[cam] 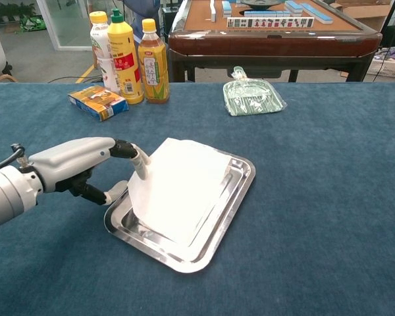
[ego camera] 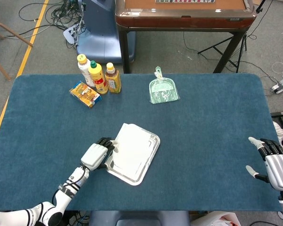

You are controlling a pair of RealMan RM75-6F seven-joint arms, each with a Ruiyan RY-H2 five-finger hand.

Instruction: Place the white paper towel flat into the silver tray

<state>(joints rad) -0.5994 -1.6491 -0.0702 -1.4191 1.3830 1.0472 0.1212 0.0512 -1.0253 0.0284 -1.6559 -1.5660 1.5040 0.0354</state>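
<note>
Touching the white paper towel [cam: 178, 187] at its 9 o'clock edge, the left hand [cam: 85, 168] keeps that edge raised over the silver tray [cam: 234, 197], presumably for flat lowering. That lift is visible only in the chest view; the spread, empty right hand [ego camera: 272, 162] is shown only in the head view.
</note>
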